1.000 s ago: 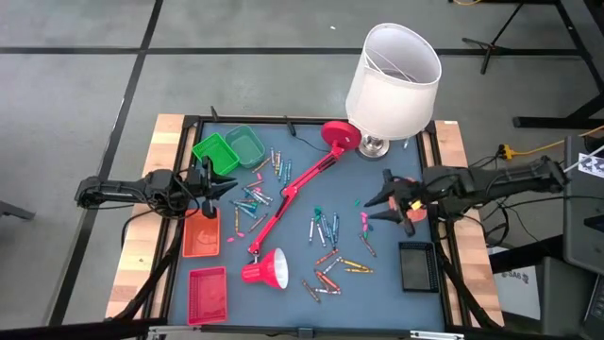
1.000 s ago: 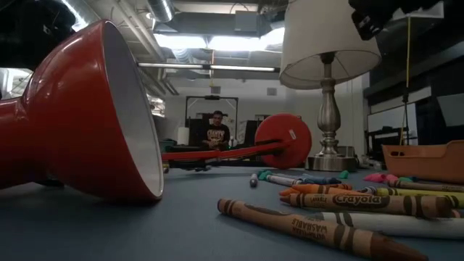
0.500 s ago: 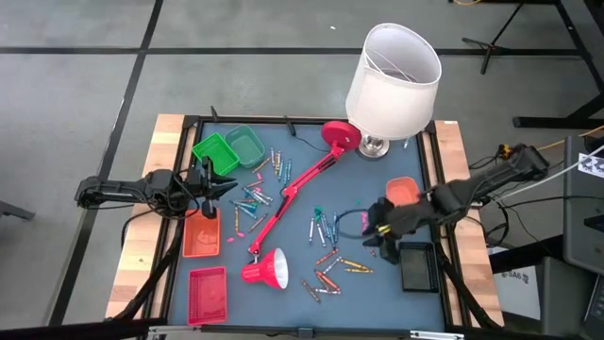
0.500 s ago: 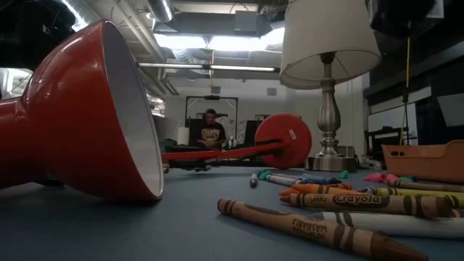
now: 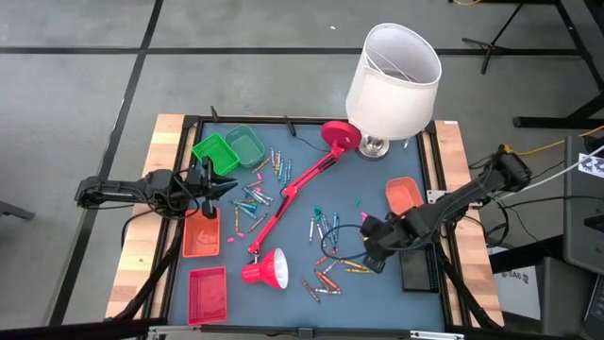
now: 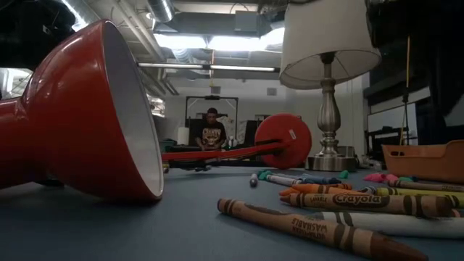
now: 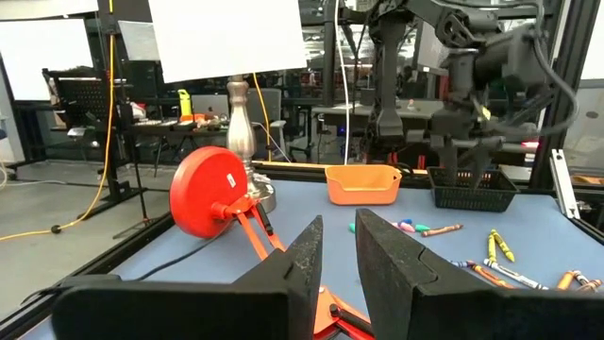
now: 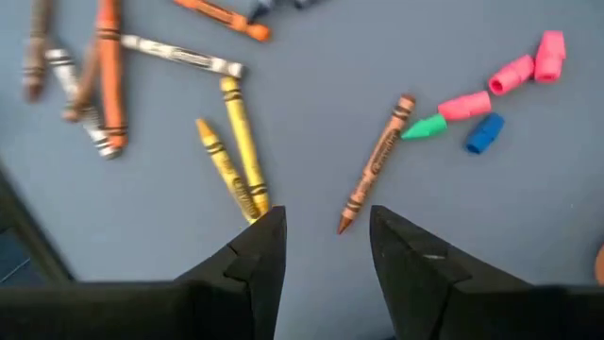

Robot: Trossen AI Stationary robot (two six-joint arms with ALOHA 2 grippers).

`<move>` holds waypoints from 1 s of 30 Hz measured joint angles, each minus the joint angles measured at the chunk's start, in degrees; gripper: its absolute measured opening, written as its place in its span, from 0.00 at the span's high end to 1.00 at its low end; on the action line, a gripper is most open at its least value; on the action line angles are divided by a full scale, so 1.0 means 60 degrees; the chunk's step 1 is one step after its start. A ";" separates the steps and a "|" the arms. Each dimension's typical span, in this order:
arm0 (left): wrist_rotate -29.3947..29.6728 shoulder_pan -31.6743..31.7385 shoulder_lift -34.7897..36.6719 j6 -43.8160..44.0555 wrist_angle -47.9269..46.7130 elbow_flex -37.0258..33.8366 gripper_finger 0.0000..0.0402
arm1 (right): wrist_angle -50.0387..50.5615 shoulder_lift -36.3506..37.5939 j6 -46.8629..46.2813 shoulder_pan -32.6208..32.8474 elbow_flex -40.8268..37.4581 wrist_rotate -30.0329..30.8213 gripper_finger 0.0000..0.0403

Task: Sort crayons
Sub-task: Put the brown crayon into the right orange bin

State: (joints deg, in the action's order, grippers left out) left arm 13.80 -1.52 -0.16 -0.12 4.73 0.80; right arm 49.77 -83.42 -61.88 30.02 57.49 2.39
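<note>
Your right gripper, jaws released and empty, hangs over the desk's right side just short of the brown crayon, whose long axis runs straight ahead from the jaw gap.

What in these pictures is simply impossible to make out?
- Inside of the orange bin: low view shows only its wall.
- Crayons under the right gripper: high view, the arm covers some.
- Crayon labels: high view, too small.
</note>
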 joint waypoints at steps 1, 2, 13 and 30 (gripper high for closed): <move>0.0003 0.0000 0.0000 0.0000 0.0000 -0.0003 0.87 | 0.0013 -0.0146 -0.0114 0.0000 0.0000 0.0000 0.62; 0.0001 -0.0001 0.0003 0.0000 0.0000 -0.0002 0.87 | -0.0005 -0.0291 -0.0183 0.0000 0.0000 0.0000 0.62; 0.0003 0.0000 0.0002 0.0000 0.0000 -0.0003 0.87 | -0.0023 -0.1770 -0.0169 -0.0007 0.0000 -0.0004 0.62; 0.0003 -0.0003 0.0000 -0.0001 -0.0004 -0.0003 0.87 | -0.0067 -0.2878 -0.0140 -0.0007 0.0015 0.0000 0.62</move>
State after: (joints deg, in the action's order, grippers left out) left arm 13.82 -1.54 -0.16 -0.13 4.71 0.78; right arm 49.36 -100.69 -62.72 29.98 57.58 2.39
